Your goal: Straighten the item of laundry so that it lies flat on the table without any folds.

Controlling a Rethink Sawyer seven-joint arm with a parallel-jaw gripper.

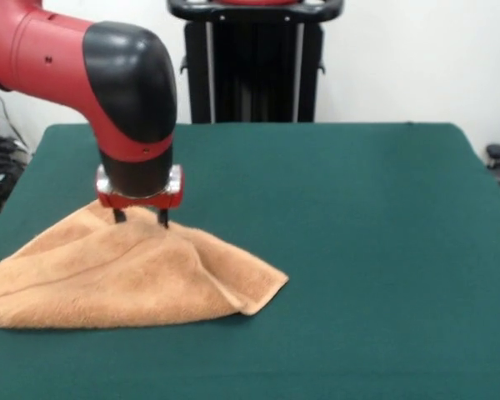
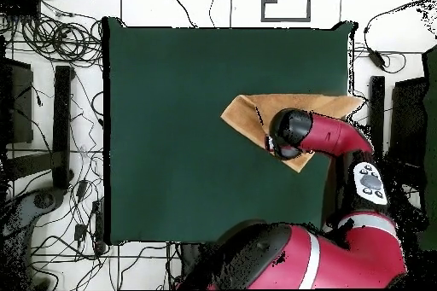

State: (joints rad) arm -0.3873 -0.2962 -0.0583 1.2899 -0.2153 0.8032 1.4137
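Front view: gripper (image 1: 140,218) set down on raised ridge of towel (image 1: 125,279), two dark fingers (image 1: 118,216) a narrow gap apart, seemingly pinching the fabric; towel bunched and folded near one table (image 1: 358,250) edge, one end past the picture's side; overhead view: arm covering part of towel (image 2: 256,110); step judged: grasp of a fold; next: lift and draw outward to spread.
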